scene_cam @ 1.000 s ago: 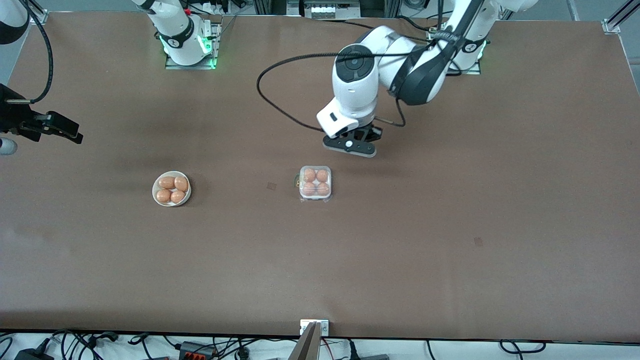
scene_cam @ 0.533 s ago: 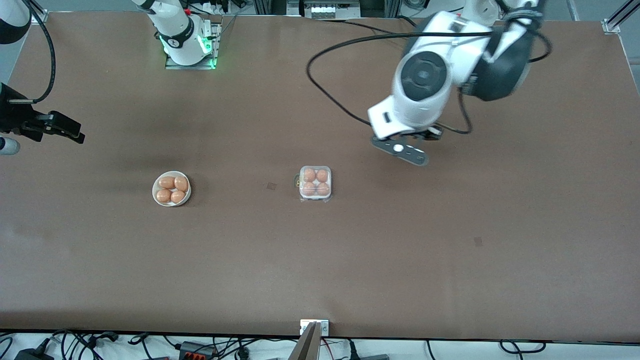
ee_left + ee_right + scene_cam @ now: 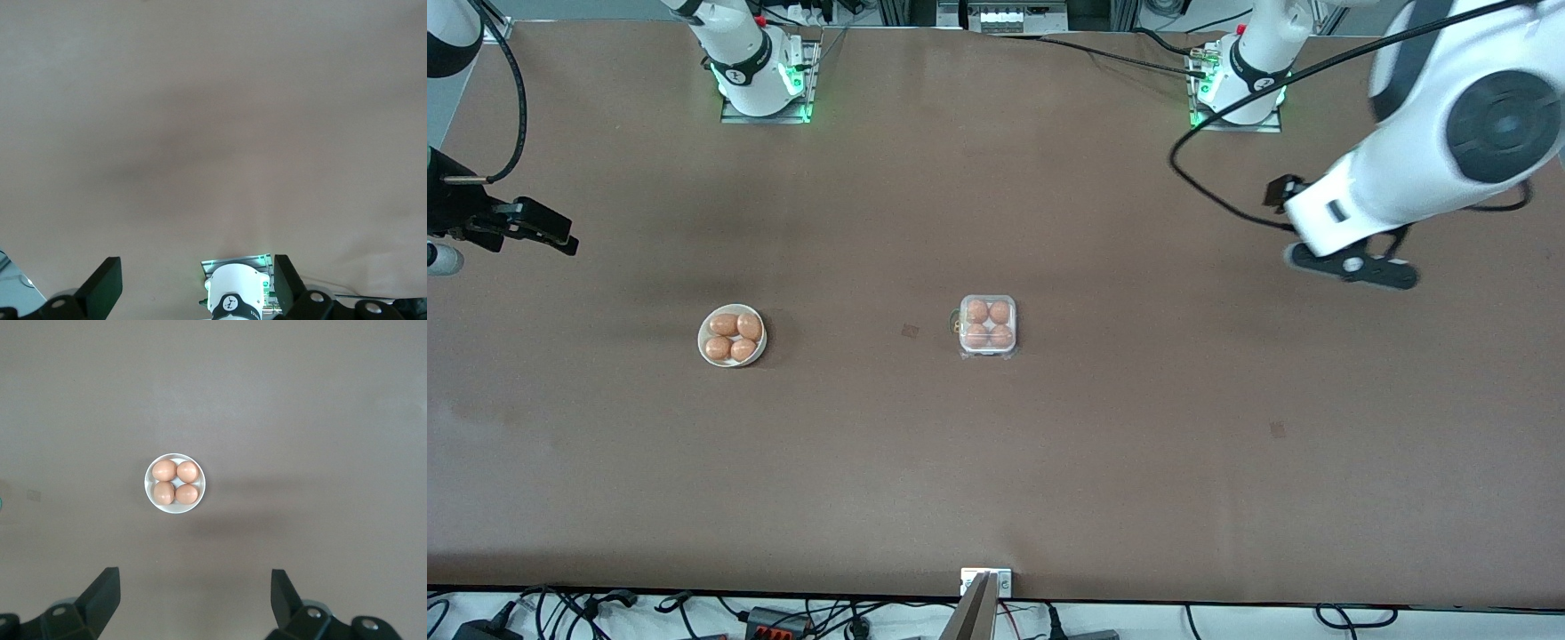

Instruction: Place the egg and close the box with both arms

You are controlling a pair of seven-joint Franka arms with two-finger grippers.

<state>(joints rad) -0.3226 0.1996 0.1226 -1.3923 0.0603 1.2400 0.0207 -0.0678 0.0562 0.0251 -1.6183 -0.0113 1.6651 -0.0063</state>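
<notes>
The egg box [image 3: 988,326] sits mid-table, four eggs in, clear lid seemingly down (looks finished). Left gripper [image 3: 1352,266], jaws wide and empty, hangs over bare table toward its own end; right gripper [image 3: 516,227] waits spread, high above the bowl [image 3: 175,484].

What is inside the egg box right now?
The egg box holds four orange-brown eggs, one in each cell. The tray floor beneath them is covered. Whether its clear lid is fully shut cannot be told.
</notes>
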